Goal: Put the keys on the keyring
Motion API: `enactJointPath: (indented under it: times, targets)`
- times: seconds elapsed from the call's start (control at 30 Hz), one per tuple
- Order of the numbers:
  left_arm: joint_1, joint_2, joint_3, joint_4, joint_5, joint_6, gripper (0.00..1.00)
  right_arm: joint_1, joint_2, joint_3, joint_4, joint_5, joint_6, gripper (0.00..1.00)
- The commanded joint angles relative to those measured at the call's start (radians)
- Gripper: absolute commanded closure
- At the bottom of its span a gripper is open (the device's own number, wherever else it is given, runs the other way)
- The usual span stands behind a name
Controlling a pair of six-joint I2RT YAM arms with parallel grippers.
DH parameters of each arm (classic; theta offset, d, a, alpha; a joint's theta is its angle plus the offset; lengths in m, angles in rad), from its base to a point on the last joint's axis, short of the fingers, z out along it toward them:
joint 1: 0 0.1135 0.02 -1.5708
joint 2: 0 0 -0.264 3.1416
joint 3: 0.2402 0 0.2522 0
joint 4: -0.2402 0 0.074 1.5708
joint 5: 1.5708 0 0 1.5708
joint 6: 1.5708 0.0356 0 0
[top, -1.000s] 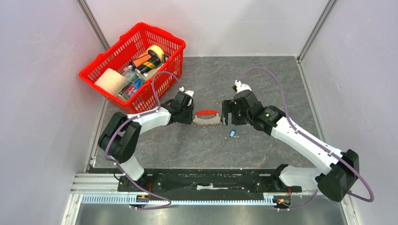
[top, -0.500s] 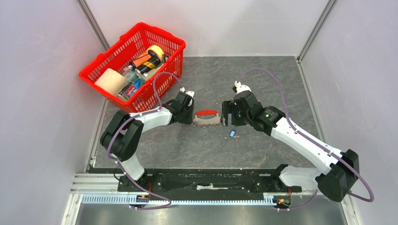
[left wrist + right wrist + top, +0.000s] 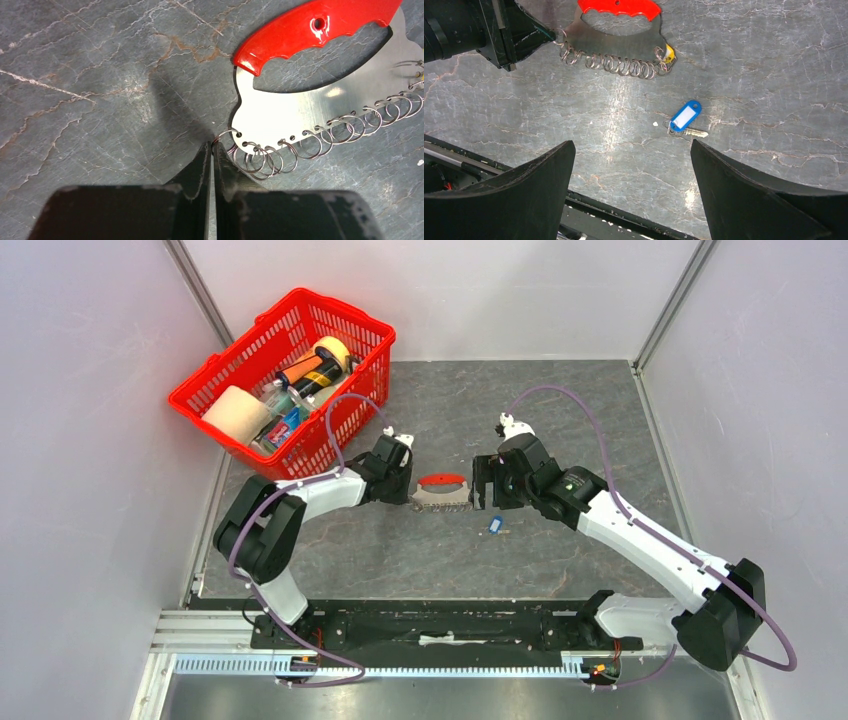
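The blue-tagged key (image 3: 685, 119) lies loose on the worktop (image 3: 774, 75) before the wide-open right tool (image 3: 631, 145); the closed left tool (image 3: 210, 146) touches the keyring (image 3: 300, 112) at its end ring. Threading remains.

One high overhead view, two close downward wrist views; keyring (image 3: 441, 496) common to all.

A red handle and silvery rings are seen on the keyring (image 3: 300, 107). A blue tag is shown on the key (image 3: 685, 118). The table (image 3: 90, 75) is veined grey.
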Motion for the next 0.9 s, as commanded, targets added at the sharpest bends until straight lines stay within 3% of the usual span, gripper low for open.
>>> enactJointPath:
  times: [0.0,0.53,0.87]
  targets:
    - [0.004,-0.003,0.001,0.046,0.014,0.006,0.98,0.001,-0.02,0.004,0.025,-0.008,0.012,0.06]
    - [0.0,-0.207,-0.03,0.077,0.192,0.02,0.98,0.001,-0.1,0.066,-0.043,-0.052,-0.057,0.07]
    - [-0.018,-0.331,-0.002,0.033,0.309,0.029,0.98,0.001,-0.14,0.122,-0.106,-0.132,-0.126,0.15]
